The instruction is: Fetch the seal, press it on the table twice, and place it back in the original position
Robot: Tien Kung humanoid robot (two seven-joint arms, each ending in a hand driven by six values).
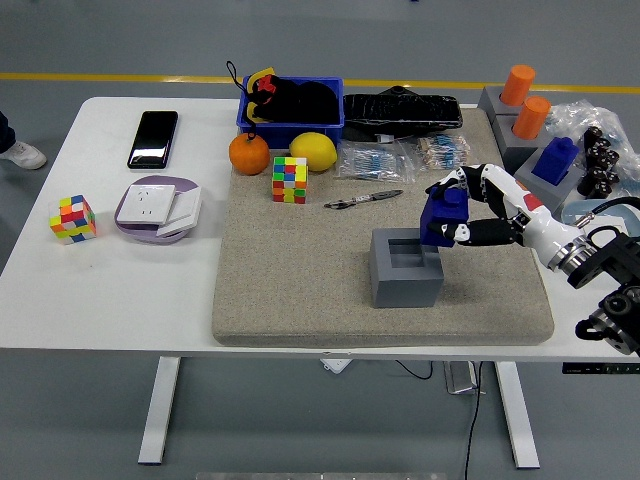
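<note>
A black phone [152,138] and multicoloured puzzle cube [74,219] lie on the white surface [100,300]; an orange fruit [249,154] sits beside a yellow lemon [313,151].

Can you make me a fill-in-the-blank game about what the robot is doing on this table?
1. The right robot hand holds a seal coloured ____.
2. The seal is above the right edge of the grey ____ with a square hole.
3. The yellow lemon sits right beside the ____.
4. The black phone lies on the table's ____ side in the head view.

Missing words: blue; block; orange; left
</note>
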